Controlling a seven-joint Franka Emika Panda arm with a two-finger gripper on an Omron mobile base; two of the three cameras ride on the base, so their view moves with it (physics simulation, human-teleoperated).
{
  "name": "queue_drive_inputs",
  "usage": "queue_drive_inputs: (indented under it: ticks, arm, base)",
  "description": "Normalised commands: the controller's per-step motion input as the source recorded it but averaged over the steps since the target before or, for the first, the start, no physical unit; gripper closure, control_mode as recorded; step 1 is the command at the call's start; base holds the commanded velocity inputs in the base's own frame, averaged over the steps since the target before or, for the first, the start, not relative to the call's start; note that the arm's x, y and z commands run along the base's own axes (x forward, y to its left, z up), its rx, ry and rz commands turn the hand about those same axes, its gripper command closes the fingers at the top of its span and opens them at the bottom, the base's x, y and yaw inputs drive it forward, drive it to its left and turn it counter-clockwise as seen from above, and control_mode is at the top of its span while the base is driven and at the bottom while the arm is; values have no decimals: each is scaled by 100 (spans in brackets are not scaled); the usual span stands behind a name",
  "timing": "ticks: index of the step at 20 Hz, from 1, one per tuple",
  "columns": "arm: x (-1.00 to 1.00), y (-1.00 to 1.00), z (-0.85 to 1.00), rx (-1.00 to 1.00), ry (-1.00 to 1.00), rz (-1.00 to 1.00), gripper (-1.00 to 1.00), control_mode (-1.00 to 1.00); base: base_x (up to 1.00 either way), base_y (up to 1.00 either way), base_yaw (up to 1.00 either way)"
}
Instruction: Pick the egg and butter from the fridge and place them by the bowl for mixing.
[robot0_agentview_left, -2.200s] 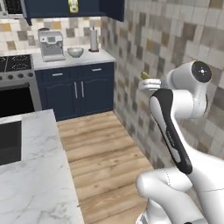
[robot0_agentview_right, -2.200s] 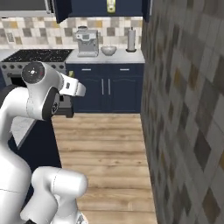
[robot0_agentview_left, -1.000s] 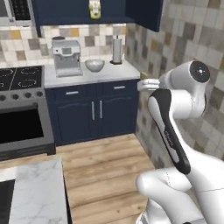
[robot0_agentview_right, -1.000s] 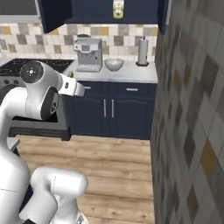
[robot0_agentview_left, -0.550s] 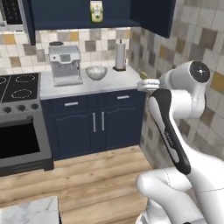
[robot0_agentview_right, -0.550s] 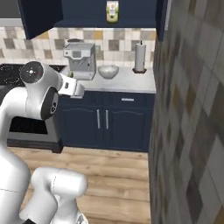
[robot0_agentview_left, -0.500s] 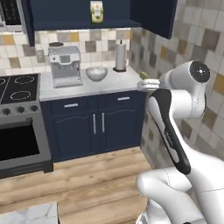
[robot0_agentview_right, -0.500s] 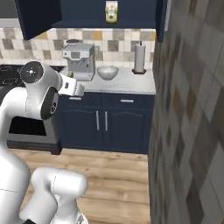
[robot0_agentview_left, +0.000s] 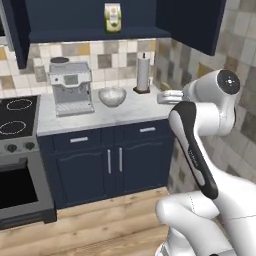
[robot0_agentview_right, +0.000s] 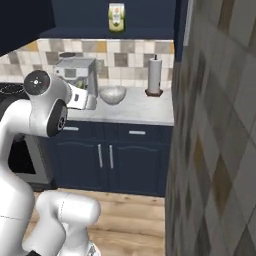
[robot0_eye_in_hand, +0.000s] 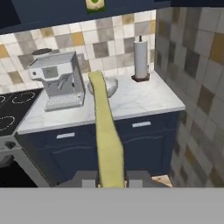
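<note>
My gripper (robot0_eye_in_hand: 110, 178) is shut on the butter (robot0_eye_in_hand: 107, 135), a long yellow-green stick that points away from the hand toward the counter. In the left base view the gripper (robot0_agentview_left: 167, 96) hangs at counter height off the counter's right end. The bowl (robot0_agentview_left: 112, 96) is round and silvery and stands on the marble counter (robot0_agentview_left: 125, 112) between a coffee machine and a paper towel roll. It shows again as the bowl (robot0_agentview_right: 112, 94), and in the hand view the bowl (robot0_eye_in_hand: 113, 85) is half hidden behind the butter. The egg and the fridge are out of view.
A coffee machine (robot0_agentview_left: 71, 92) stands left of the bowl and a paper towel roll (robot0_agentview_left: 143, 75) right of it. The stove (robot0_agentview_left: 15, 117) adjoins the counter on the left. A carton (robot0_agentview_left: 113, 17) sits on the shelf above. A tiled wall (robot0_agentview_right: 220, 150) rises close on the right.
The whole picture has shifted: the base has driven toward the counter, which is now nearer and more central. The arm keeps its pose with the butter still held.
</note>
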Motion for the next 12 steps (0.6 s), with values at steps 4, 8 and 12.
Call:
queue_drive_inputs:
  ticks: [4,8,12]
  arm:
    - [0,0,0,0,0,0,100,100]
    - [0,0,0,0,0,0,100,100]
    - [0,0,0,0,0,0,100,100]
  base:
    - [85,-16,7]
    - [87,-14,5]
    - [82,-19,3]
